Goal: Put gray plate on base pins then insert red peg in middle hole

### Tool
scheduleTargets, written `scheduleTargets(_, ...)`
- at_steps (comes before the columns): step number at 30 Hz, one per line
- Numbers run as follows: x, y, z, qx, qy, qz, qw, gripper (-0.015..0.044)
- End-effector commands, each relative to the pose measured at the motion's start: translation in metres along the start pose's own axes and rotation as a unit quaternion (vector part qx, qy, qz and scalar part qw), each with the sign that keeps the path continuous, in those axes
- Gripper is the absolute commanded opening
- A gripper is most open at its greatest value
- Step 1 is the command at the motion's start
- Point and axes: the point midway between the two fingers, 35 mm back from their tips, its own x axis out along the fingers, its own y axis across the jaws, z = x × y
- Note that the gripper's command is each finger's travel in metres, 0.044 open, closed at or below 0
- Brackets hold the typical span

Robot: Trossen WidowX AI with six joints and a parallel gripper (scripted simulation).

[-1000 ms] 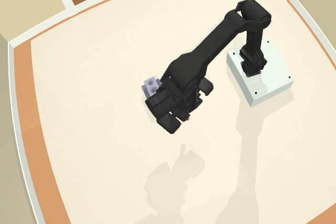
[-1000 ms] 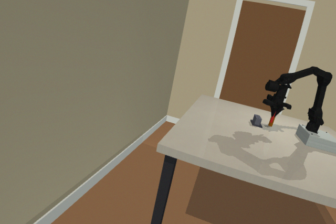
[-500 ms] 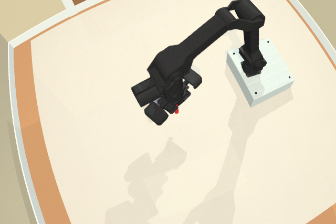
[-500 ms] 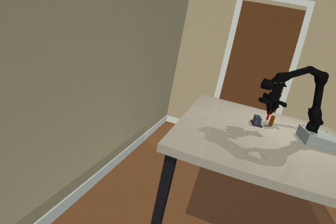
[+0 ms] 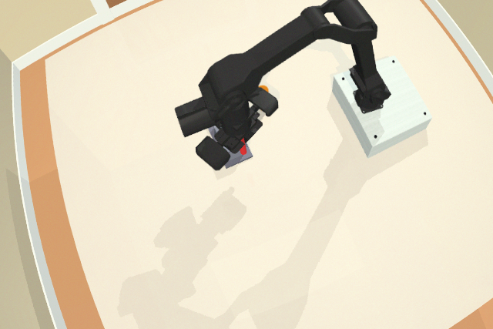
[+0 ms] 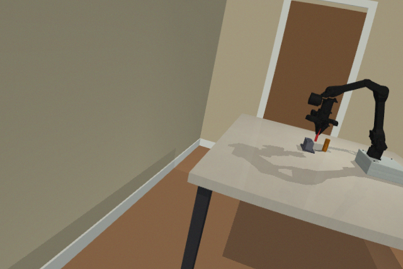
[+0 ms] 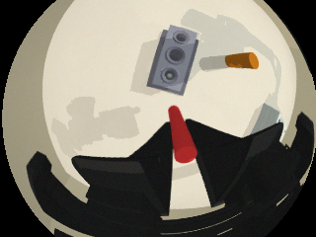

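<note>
My gripper (image 5: 241, 142) (image 6: 318, 131) (image 7: 178, 124) is shut on the red peg (image 5: 243, 148) (image 6: 317, 137) (image 7: 184, 140). The peg leans, with its free end down, and hangs in the air clear of the plate. The gray plate (image 7: 192, 39) sits on the dark gray base (image 5: 238, 161) (image 6: 308, 149) (image 7: 154, 74) and looks flat, with three holes in a row. The middle hole is empty. In the top view the arm hides much of the base and plate.
An orange cylinder (image 5: 263, 88) (image 6: 325, 145) (image 7: 239, 61) stands upright beside the base, on the robot's side. The arm's pale mounting block (image 5: 402, 94) (image 6: 385, 167) lies farther off on that same side.
</note>
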Motion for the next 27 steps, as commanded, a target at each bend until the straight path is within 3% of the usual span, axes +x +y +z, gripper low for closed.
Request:
scheduleTargets(1, 0.001, -0.001, 0.011, -0.005, -0.002, -0.004, 1.000, 0.0000)
scheduleTargets(27, 0.003, -0.014, 0.069, -0.021, -0.004, -0.007, 1.000, 0.0000)
